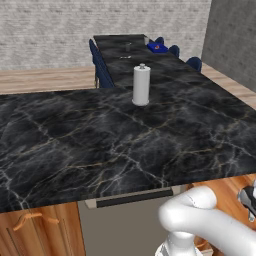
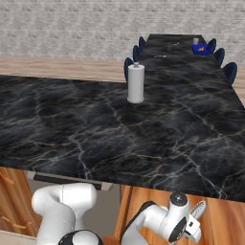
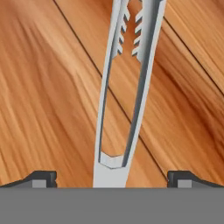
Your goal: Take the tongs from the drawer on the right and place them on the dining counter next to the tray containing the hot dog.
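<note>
The grey-silver tongs lie on orange-brown wood, toothed tips pointing away from the hand. My gripper is open and straddles their hinge end. Both fingertips stand well clear of the metal. From the right base view the hand hangs low under the near counter's edge, over the inside of the open wooden drawer, and the tongs' toothed tip shows beside it. Far back, the dining counter carries the small blue tray with the orange-red hot dog in it.
A broad black marble counter fills the middle, with a white paper towel roll standing on it. Dark blue chairs line the dining counter. A wooden door with a curved orange handle sits at lower left.
</note>
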